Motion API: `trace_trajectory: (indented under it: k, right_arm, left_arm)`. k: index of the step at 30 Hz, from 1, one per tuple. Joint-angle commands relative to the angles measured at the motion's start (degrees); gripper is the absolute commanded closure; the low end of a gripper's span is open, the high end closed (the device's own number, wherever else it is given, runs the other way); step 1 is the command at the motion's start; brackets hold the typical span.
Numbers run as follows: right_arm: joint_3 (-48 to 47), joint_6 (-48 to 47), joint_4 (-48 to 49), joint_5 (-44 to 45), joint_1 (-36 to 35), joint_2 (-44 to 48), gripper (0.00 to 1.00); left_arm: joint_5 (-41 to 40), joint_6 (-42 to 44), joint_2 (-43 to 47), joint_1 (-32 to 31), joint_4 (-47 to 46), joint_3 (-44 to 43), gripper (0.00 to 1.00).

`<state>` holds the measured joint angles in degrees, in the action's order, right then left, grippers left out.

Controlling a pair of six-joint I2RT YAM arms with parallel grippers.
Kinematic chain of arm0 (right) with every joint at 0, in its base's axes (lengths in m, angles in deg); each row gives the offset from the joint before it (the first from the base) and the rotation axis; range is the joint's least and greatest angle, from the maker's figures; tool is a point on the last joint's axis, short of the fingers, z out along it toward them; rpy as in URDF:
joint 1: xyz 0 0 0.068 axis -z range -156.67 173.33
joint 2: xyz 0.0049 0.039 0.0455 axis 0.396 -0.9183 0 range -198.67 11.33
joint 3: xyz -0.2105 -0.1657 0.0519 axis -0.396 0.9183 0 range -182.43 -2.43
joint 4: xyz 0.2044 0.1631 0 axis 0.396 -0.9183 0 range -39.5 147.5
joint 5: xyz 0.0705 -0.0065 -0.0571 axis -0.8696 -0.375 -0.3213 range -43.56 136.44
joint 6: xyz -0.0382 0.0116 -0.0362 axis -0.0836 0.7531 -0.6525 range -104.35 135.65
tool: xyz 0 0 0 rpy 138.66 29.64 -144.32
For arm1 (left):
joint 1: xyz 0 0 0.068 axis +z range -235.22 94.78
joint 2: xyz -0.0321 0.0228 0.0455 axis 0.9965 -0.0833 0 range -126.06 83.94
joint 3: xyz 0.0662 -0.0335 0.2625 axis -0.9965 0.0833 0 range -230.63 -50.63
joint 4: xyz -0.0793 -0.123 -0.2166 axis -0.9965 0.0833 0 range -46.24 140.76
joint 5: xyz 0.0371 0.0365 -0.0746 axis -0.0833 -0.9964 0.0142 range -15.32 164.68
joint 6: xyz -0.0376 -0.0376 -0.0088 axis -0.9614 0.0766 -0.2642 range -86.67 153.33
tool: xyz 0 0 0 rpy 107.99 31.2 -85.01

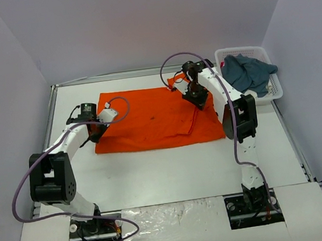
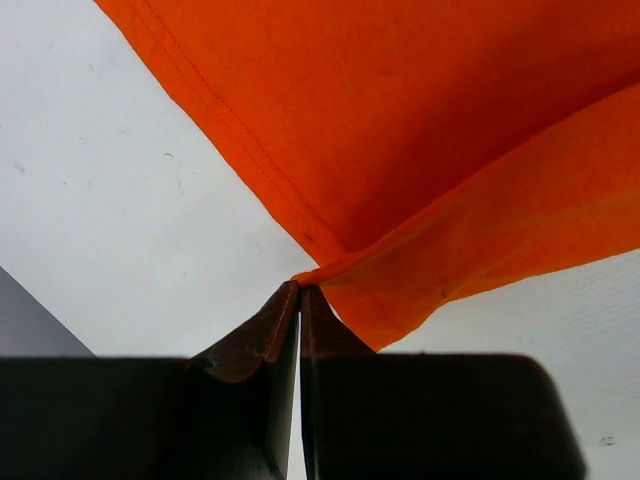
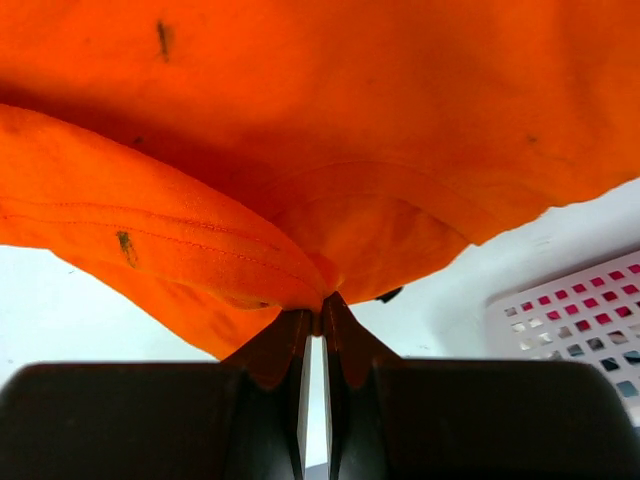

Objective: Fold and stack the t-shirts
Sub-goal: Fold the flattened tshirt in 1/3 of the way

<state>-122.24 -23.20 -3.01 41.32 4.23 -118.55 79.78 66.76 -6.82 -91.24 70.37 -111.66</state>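
This is a robotics lab test cell: a bare white table [image 1: 167, 172] boxed in by plain pale walls [image 1: 137, 23] along its left, far and right edges, a left arm [image 1: 52, 182] and a right arm [image 1: 240, 119] bolted at its near edge trailing purple cables [image 1: 17, 200], and a white lattice basket [image 1: 240, 48] at its far right corner.

You've got the bright orange cloth t-shirt [image 1: 149, 122] spread mostly flat on the white table [image 1: 172, 166]. L gripper [image 1: 103, 119] sits at the tee's left edge, approx midway along it. R gripper [image 1: 197, 96] is over the tee's far-right corner, where the cloth is bunched up and a folded layer lies on its right part. You can't read either jaw gap from up here. Right of the tee, w/ a gap between, stands the white plastic lattice basket [image 1: 275, 91]. The dusty teal-blue cloth t-shirt [image 1: 248, 71] is crumpled inside, spilling over the rim.
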Motion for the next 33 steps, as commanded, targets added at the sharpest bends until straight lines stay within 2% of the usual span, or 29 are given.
trace_trajectory:
  k: [1, 8, 23, 33]
  right_arm:
    - [-4.11, 0.62, -2.6, 1.87, 0.37, -0.63, 1.0]
    - [-7.19, 1.06, -2.24, 2.66, 0.64, -2.65, 1.0]
    - [-7.37, 2.37, 0.92, 4.24, 0.81, -6.43, 1.0]
    - [-6.32, 5.36, 4.17, 3.45, 2.48, -3.27, 1.0]
  left_arm:
    - [-1.06, 0.14, -0.2, 0.4, -0.16, -2.86, 0.98]
    - [-2.2, 0.58, -1.61, 0.4, -0.07, -3.39, 0.97]
    - [-6.24, 0.41, -9.96, 0.31, -0.25, -7.69, 0.98]
    - [-6.6, 1.46, -6.53, 0.4, -0.15, -4.53, 0.98]
